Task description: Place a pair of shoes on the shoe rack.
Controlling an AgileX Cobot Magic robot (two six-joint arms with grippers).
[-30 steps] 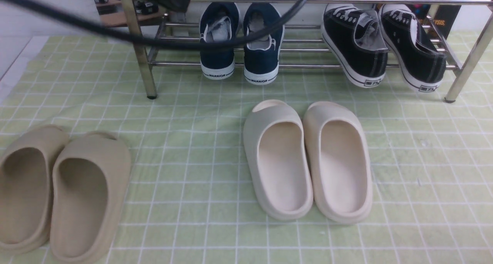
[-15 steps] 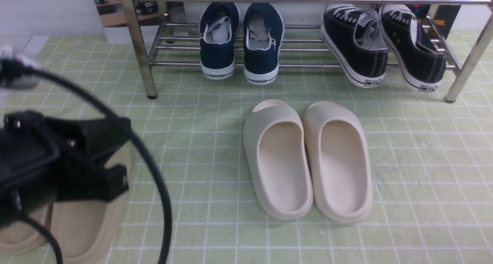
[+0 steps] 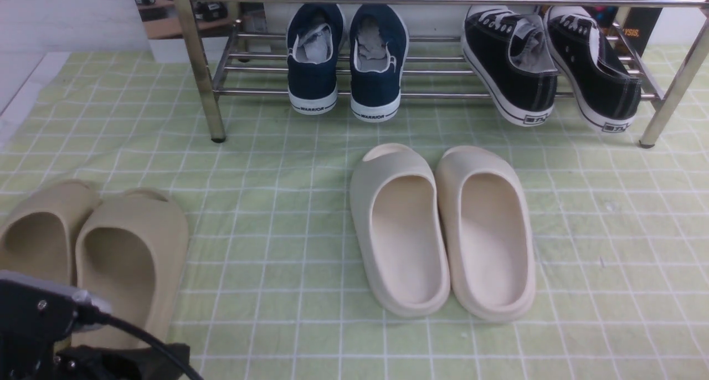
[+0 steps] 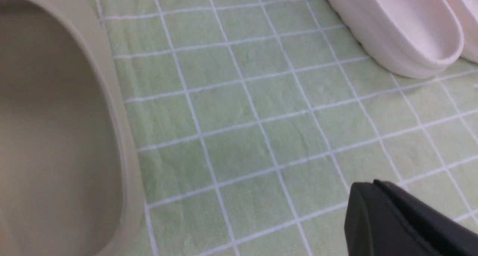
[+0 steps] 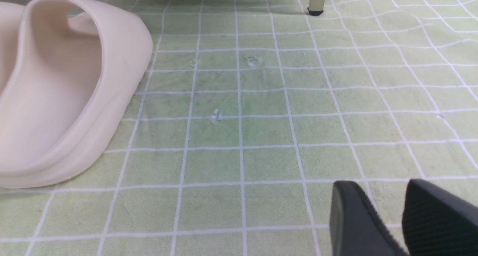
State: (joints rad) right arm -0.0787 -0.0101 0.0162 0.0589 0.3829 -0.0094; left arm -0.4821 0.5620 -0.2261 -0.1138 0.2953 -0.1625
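**Navy shoes on the rack, both jaws empty**

On the lower bars of the rack (image 3: pixel 443 95), left of centre, the navy shoes (image 3: pixel 346 64) sit side by side, heels toward the robot and overhanging the front bar. They look light; the canvas uppers should give under a pinch, while the white rubber soles are stiffer. The heel collar or sole edge seems the surest hold, and the paper stuffing may help the upper keep its shape.

Left to right, the count: two tan slides (image 3: pixel 88 258) on the green checked cloth (image 3: pixel 277 203), two navy shoes, two cream slides (image 3: pixel 443 230), two black sneakers (image 3: pixel 554 64), one rack.

The left gripper (image 4: pixel 377 196) hangs over the cloth, jaws together on nothing. The right gripper (image 5: pixel 388 207) has its jaws slightly apart, empty.
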